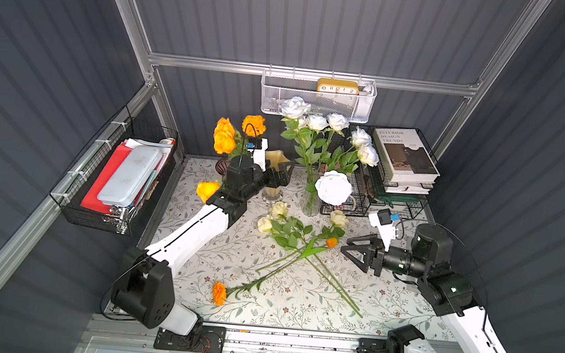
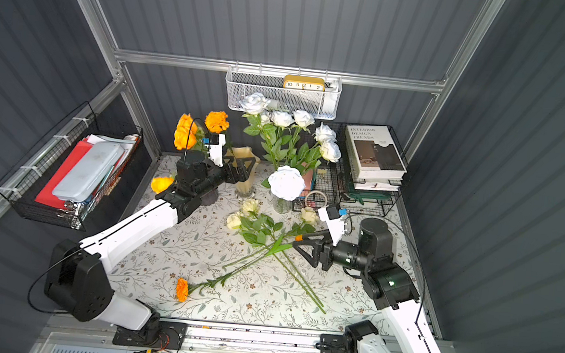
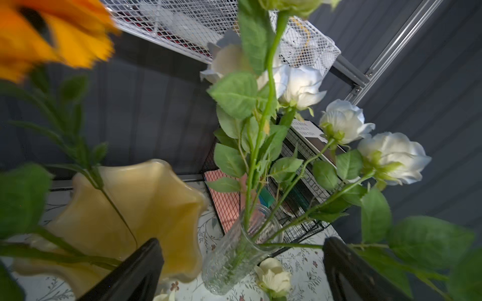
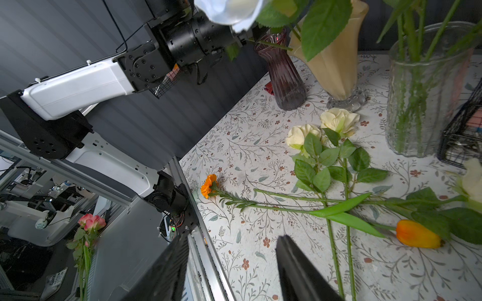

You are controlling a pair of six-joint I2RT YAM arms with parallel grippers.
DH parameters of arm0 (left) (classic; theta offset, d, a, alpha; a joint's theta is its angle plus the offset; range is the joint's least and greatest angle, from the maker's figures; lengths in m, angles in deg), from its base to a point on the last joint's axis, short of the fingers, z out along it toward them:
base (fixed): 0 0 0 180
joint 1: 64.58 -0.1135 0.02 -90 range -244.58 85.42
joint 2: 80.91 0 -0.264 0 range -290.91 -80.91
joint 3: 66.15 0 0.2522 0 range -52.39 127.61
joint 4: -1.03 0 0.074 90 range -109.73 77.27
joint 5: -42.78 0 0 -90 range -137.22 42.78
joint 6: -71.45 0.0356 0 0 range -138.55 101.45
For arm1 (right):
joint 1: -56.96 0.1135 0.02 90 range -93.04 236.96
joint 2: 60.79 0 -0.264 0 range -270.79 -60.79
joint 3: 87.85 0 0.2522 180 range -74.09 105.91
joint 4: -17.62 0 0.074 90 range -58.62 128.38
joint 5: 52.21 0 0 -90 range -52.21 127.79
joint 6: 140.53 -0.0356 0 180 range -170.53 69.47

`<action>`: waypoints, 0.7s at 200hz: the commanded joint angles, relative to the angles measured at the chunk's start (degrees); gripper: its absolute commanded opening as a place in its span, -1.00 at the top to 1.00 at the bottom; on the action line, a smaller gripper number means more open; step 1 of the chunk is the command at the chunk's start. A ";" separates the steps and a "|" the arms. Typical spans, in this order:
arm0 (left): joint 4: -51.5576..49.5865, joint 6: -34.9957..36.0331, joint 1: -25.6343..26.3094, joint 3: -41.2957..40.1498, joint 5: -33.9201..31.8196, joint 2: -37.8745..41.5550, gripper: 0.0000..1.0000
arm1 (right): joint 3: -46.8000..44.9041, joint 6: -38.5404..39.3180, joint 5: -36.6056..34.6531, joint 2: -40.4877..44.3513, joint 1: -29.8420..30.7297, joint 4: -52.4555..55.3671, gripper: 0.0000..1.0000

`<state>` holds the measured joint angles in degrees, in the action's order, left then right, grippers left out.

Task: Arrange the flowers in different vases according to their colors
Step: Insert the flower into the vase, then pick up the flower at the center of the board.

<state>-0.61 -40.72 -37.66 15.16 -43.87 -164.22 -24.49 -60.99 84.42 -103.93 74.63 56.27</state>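
Your left fingers (image 3: 135, 273) stood wide apart and empty, the cream-yellow vase (image 3: 146, 208) just past one tip, the clear vase (image 3: 234, 260) of white roses (image 3: 344, 122) beyond the gap, their leaves crowding the other. Your right fingers (image 4: 300, 271) were apart too, gripping nothing. Ahead of them cream roses (image 4: 339, 120) lay on the tabletop (image 4: 234, 146), blooms toward the vases, crossed stems seemingly passing just beside those fingers; an orange bud (image 4: 417, 234) lay near their tips.

Purple vase (image 1: 220, 166) mostly hidden behind left arm (image 1: 197, 225) (only rim sliver shows). Orange bloom (image 3: 47, 36) blurred, cropped at edge, left wrist view.
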 commanded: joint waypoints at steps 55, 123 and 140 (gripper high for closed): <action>-22.11 -5.98 7.67 -11.43 -10.56 13.62 -0.98 | -0.30 -0.44 -1.62 -2.71 -0.18 0.38 -0.19; -24.22 -8.11 10.61 -16.78 -11.36 19.13 -0.98 | 0.38 -0.55 -7.94 -8.60 -0.18 8.96 -0.17; -24.36 -7.50 10.62 -15.99 -11.50 18.74 -0.98 | -0.29 -0.88 -7.82 -10.07 -0.18 8.74 -0.17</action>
<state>-23.47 -47.78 -27.30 -1.41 -54.36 -146.25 -24.60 -61.49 78.63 -112.43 74.63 62.34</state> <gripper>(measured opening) 0.992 0.587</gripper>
